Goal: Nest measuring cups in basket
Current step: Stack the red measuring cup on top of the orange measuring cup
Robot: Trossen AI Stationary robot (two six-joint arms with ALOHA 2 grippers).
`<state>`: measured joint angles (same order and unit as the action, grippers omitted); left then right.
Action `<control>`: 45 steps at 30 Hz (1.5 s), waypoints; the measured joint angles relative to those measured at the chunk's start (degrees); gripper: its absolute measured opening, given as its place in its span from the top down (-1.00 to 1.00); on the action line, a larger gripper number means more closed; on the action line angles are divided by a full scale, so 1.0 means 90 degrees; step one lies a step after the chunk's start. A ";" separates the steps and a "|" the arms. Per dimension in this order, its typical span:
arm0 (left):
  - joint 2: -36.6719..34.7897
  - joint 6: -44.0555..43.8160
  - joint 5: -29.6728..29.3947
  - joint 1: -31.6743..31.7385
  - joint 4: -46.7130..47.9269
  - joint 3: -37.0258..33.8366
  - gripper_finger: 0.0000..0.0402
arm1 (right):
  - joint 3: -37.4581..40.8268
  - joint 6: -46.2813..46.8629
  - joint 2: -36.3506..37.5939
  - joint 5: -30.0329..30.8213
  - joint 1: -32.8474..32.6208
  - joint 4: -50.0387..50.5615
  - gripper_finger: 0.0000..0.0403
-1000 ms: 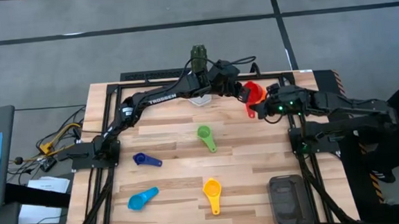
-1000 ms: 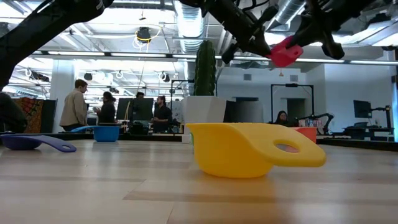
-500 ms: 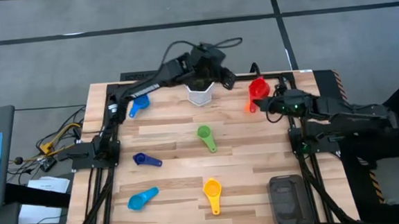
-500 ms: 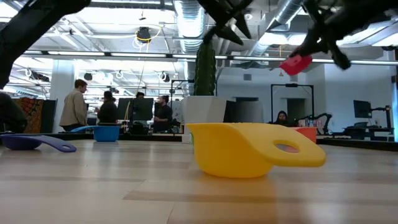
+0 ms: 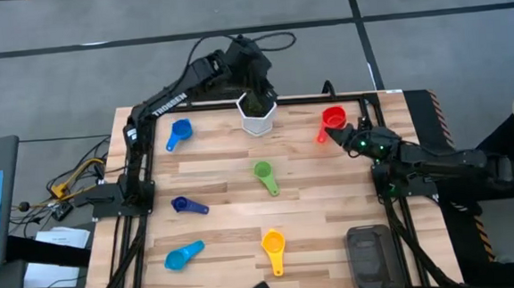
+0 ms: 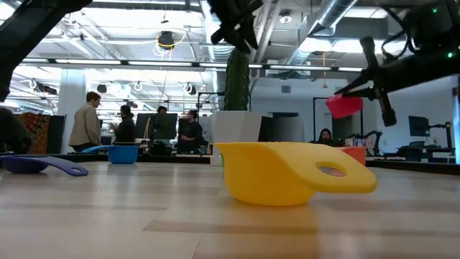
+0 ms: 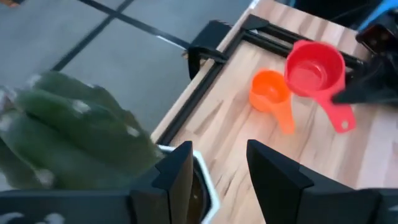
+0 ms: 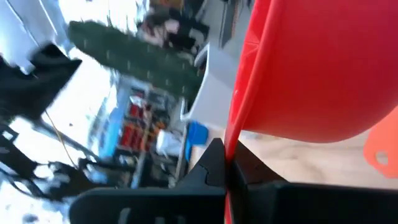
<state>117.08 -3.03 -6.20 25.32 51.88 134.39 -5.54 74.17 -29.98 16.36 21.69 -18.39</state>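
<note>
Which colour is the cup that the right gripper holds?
Red. The cup shows best in the left wrist view, with its handle in the right gripper.

Grey floor (image 5: 72, 48) crossed by dark seams is spreading around the wooden tabletop (image 5: 225, 208). Beyond it, people (image 6: 90, 119) are standing among desks under ceiling ducts (image 6: 215, 25) and strip lights, with white walls (image 6: 424, 101) glowing behind.

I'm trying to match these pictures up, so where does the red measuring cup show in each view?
High view: red measuring cup at the table's far right, beside the right claw.
Low view: upper right, in the air.
Left wrist view: upper right, above the orange cup.
Right wrist view: fills the right side, handle clamped.
Shared landmark: the white cactus pot.
</note>
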 joint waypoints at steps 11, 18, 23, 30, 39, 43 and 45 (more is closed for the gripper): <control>0.0022 0.1152 0.1175 0.0949 0.0004 -0.0076 0.29 | 0.0444 0.0308 -0.0422 -0.0294 0.0738 -0.0400 0.97; 0.0022 0.1195 0.1407 0.1274 -0.0143 -0.0076 0.29 | 0.0444 0.0167 -0.0986 -0.0770 0.1081 -0.0726 0.97; 0.0022 0.0991 0.1535 0.1221 -0.0157 -0.0076 0.29 | 0.0444 -0.0047 -0.1325 -0.1010 0.1108 -0.1201 0.97; 0.0022 0.0880 0.1725 0.0929 -0.0202 -0.0076 0.29 | 0.0439 -0.0202 -0.1389 -0.1233 0.1108 -0.1217 0.97; -0.0042 0.0857 0.1851 0.0659 -0.0277 0.0056 0.29 | 0.0439 -0.0461 -0.1389 -0.1420 0.1239 -0.1195 0.97; -0.0375 0.0855 0.2078 0.0634 -0.0361 0.0058 0.29 | 0.0437 -0.0383 -0.1389 -0.1694 0.1617 -0.1034 0.97; -0.0558 0.0857 0.2084 0.0638 -0.0401 0.0065 0.29 | 0.0437 -0.0361 -0.1389 -0.1861 0.1834 -0.0955 0.97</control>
<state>112.06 4.69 12.56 31.07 48.27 134.98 -1.61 70.91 -42.48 -0.39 38.19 -26.98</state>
